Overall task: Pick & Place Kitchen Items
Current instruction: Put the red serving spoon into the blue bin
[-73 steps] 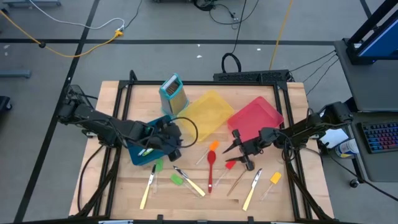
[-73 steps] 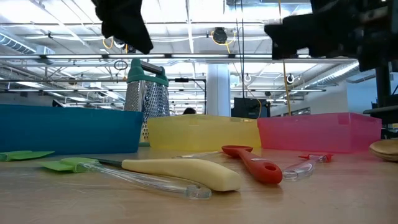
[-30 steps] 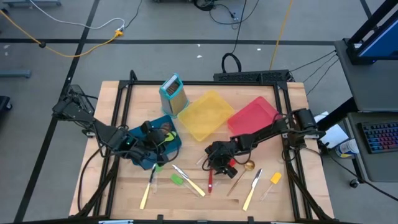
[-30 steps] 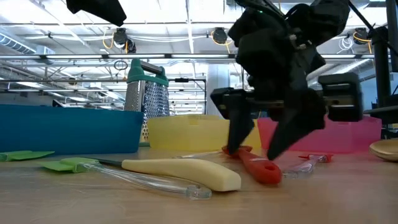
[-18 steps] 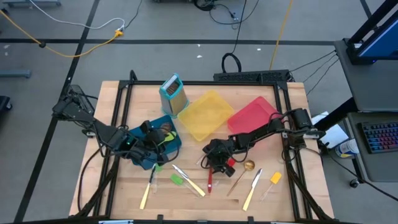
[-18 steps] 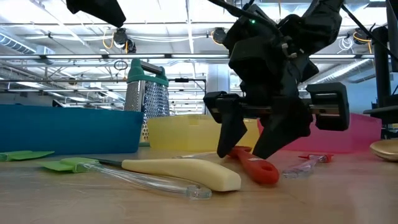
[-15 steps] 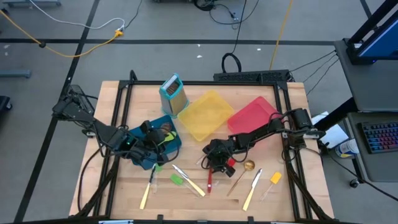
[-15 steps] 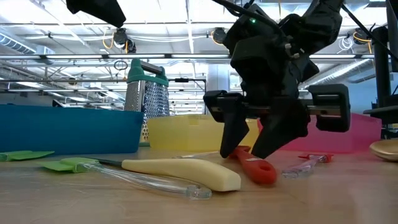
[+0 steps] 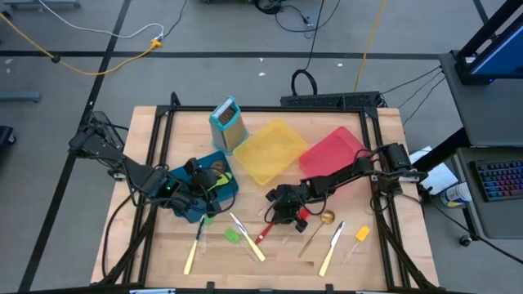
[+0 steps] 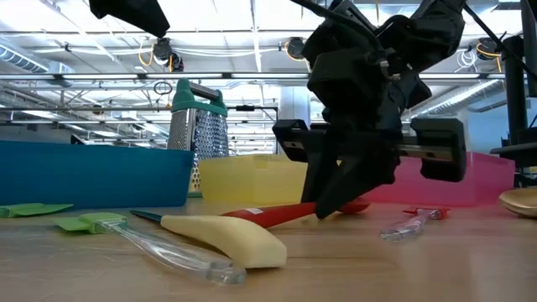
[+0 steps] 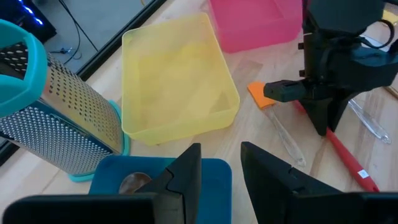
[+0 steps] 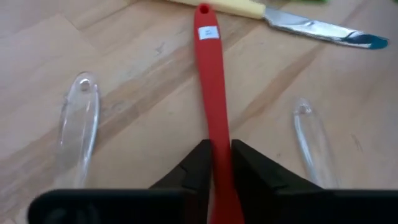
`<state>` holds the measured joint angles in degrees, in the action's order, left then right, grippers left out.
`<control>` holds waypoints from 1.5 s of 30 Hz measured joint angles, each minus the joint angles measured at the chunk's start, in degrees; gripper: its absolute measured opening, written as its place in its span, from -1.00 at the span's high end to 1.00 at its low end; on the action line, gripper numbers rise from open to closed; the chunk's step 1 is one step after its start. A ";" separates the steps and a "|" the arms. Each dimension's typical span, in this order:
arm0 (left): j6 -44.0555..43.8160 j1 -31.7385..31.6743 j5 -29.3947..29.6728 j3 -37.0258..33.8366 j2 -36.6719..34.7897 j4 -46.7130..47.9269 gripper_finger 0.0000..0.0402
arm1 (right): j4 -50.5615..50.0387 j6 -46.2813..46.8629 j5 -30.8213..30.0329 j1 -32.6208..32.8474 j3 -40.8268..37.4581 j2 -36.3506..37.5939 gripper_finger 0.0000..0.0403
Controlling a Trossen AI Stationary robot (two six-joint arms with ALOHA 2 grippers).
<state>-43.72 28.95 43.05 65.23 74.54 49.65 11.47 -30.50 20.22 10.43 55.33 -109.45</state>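
Centrally, right gripper clamped narrow on red spoon, its handle slanting down toward cream-handled knife, clear-handled spatulas flanking it, bare wood just beyond, yellow bin behind, left gripper slightly parted over blue bin, holding nothing.

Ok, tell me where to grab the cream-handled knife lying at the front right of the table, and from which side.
Take the cream-handled knife by its thick cream handle, coming straight down from above with the fingers across its width. It lies flat on the wood, clear of the yellow-headed spatula and the wooden spoon on either side, so there is probably room for both fingers.
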 joint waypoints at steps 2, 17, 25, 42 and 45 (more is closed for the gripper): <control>0.00 0.00 0.00 0.00 0.00 0.00 0.40 | 0.38 0.03 0.40 0.09 0.00 -0.02 0.57; -0.16 0.00 0.14 0.00 0.00 0.00 0.40 | -0.50 -0.52 1.10 -0.90 0.00 0.00 0.88; -0.37 0.00 0.94 -0.04 1.04 -0.04 0.40 | 0.63 -0.79 -0.89 -1.31 -0.11 0.60 0.85; -1.04 -3.97 2.00 -0.07 11.63 -4.13 0.40 | 2.23 0.81 -23.42 -1.88 -0.11 8.87 0.84; 5.71 -5.87 0.08 -0.07 13.43 -8.79 0.40 | 2.96 5.39 -23.22 -2.60 -0.11 8.81 0.83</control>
<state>-38.01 23.08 43.13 65.17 87.97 40.86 14.43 -25.11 -3.01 7.83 55.22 -100.64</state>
